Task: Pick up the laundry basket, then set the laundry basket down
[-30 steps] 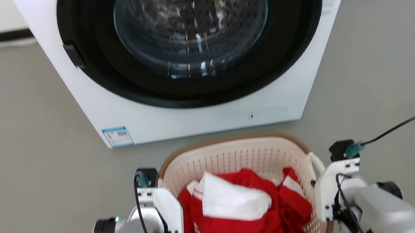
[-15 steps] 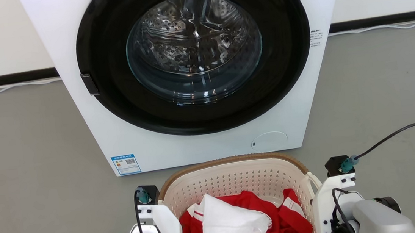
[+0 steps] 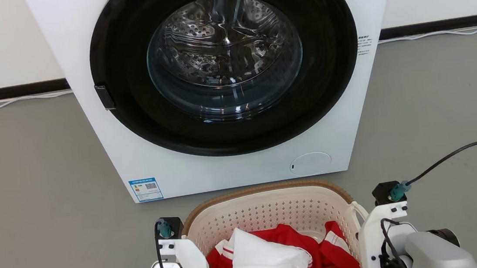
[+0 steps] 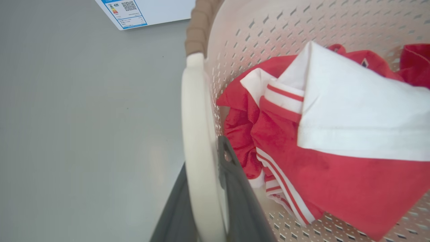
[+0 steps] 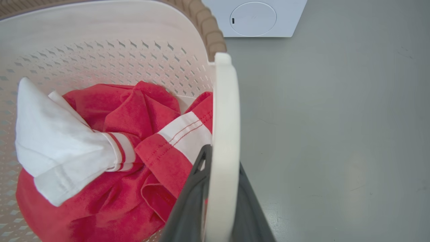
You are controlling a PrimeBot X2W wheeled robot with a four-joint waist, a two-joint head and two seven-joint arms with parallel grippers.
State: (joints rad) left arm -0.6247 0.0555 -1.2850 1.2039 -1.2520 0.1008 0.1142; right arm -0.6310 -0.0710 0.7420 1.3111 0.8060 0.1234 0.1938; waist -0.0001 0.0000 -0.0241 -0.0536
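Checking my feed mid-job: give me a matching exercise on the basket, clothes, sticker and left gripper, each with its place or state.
1 basket
2 clothes
3 sticker
4 left gripper

A on the washer's lower left corner
B clamped on a white handle
C in front of the washer
D inside the basket

Pairs: 1-C, 2-D, 3-A, 4-B

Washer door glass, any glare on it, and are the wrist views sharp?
Head view: sharp, with bright reflections across the washer door glass. Left wrist view: the basket handle looks soft. Right wrist view: the red garment is crisp, stitching readable.
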